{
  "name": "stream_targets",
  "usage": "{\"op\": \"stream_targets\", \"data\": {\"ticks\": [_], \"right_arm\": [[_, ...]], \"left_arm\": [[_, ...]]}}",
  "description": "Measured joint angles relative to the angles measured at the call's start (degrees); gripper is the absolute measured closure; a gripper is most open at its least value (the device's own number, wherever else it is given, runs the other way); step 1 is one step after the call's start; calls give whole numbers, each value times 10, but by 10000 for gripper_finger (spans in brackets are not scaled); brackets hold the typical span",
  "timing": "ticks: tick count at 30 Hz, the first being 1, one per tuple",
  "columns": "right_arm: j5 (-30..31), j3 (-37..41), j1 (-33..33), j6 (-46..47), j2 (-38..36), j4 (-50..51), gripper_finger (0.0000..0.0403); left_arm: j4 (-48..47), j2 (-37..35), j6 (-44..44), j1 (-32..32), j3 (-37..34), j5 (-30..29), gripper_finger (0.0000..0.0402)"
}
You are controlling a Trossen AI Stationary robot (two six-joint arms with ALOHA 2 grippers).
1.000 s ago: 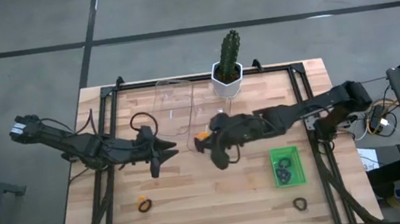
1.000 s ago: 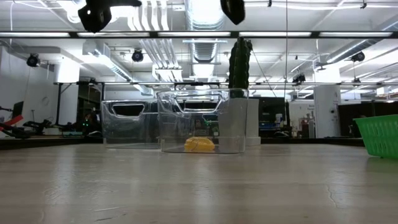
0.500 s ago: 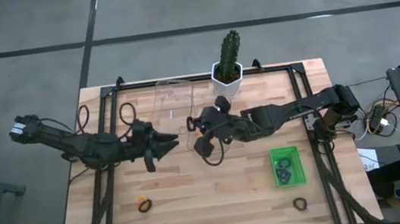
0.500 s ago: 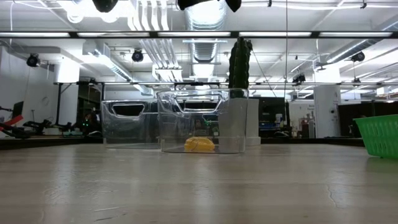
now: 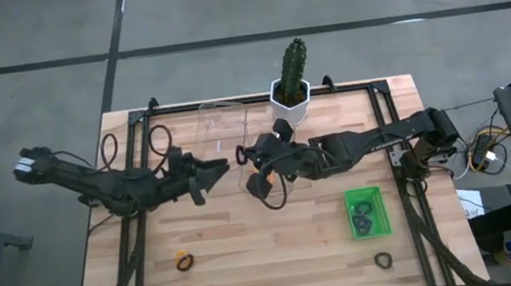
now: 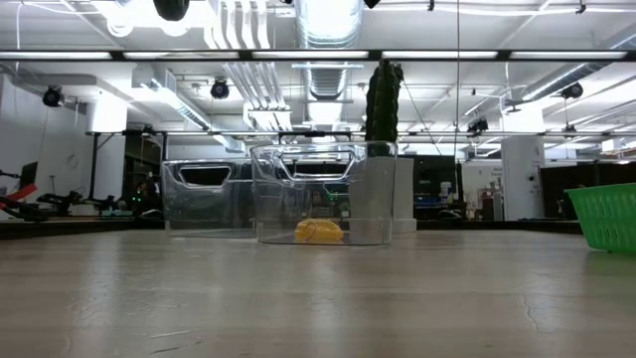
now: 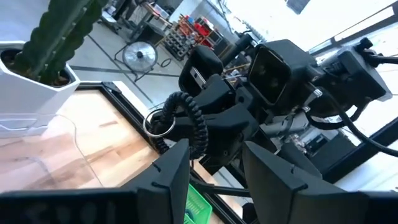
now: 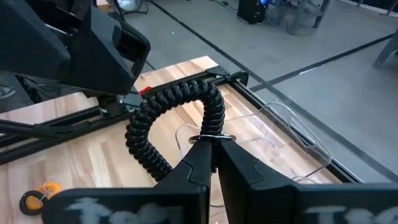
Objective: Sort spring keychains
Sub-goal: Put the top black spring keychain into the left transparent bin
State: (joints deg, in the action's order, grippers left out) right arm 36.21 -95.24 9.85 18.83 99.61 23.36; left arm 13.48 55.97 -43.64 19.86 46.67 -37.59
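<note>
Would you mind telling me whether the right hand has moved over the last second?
Yes. In the high view the right hand, shut on a black spring keychain, has shifted toward the clear bin and the cactus pot.

I find no readable text, label, brand, number or sign in any of my views.
</note>
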Motion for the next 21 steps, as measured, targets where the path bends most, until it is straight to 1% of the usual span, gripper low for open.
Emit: {"op": "stream_targets", "data": {"ticks": [11, 16, 21], "right_arm": [[0, 1, 0, 2, 0, 4, 390], [0, 1, 0, 2, 0, 4, 390], [0, 1, 0, 2, 0, 4, 390]], "left_arm": [[-8, 51, 23, -7, 55, -1, 259], [-31, 63, 27, -8, 67, -18, 259], [-33, 65, 27, -10, 68, -27, 259]]}}
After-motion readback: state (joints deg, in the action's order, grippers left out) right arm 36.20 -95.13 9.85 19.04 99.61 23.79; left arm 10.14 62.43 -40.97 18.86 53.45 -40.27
